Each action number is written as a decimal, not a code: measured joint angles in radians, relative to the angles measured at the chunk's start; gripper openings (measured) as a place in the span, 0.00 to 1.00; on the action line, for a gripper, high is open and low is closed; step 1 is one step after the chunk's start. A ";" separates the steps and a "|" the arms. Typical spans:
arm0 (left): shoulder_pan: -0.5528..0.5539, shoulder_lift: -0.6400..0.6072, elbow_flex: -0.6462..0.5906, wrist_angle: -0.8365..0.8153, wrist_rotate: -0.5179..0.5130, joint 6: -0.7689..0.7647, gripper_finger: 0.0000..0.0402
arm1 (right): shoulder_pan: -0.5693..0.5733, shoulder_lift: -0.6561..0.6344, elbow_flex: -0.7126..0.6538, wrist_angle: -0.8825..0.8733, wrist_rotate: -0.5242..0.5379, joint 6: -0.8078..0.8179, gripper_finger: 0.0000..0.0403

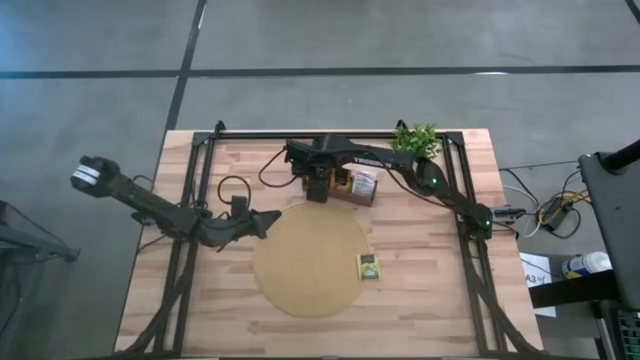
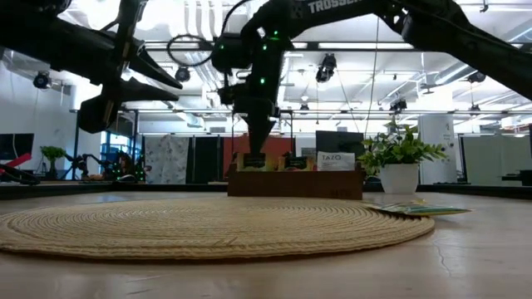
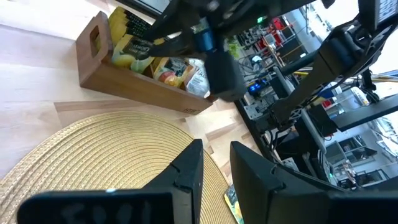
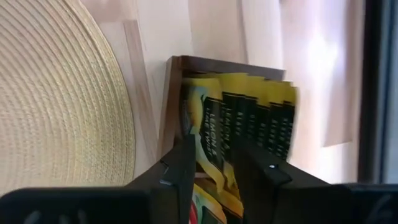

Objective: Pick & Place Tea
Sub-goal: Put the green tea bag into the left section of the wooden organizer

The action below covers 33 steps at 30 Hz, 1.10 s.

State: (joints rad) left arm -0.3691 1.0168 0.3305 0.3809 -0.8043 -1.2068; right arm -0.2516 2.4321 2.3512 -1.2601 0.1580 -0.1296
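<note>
Yellow tea sachets (image 4: 239, 118) stand on edge in the left end compartment of the dark brown tray (image 1: 362, 187) at the table's far side. My right gripper (image 4: 214, 165) points down just over them, open, with its fingers on either side of one sachet's top edge. One green tea sachet (image 1: 368, 265) lies flat on the right rim of the round tan mat (image 1: 300, 265). My left gripper (image 3: 214, 165) hovers open and empty over the mat's left edge (image 1: 268, 220).
A small green plant (image 1: 416, 140) in a white pot stands at the far edge, right of the tray. More sachets fill the tray's other compartments (image 3: 174, 68). Black frame rails run along the table's left, right and far sides. Bare wood lies in front of the mat.
</note>
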 joint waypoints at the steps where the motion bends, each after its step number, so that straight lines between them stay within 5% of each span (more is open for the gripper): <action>1: 0.000 0.000 0.000 0.000 0.000 0.000 0.19 | 0.000 -0.008 0.000 0.000 0.000 0.000 0.26; 9: 0.000 0.000 0.000 0.000 -0.001 -0.001 0.19 | 0.002 -0.095 0.000 -0.036 -0.023 -0.006 0.28; 16: 0.012 0.028 0.002 0.012 0.159 0.001 0.19 | 0.025 -0.136 -0.004 -0.238 -0.309 0.093 0.25; 24: 0.012 0.179 0.092 0.008 0.189 0.051 0.19 | 0.127 -0.173 -0.039 -0.267 -0.304 0.151 0.26; 29: -0.009 0.260 0.208 0.008 0.175 0.170 0.19 | 0.202 -0.291 -0.173 -0.076 -0.209 0.244 0.26; 33: -0.035 0.286 0.293 -0.022 0.175 0.267 0.19 | 0.264 -0.459 -0.437 0.225 -0.196 0.310 0.25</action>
State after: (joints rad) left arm -0.4039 1.3031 0.6234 0.3589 -0.6292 -0.9397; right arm 0.0128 1.9733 1.9139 -1.0351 -0.0377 0.1809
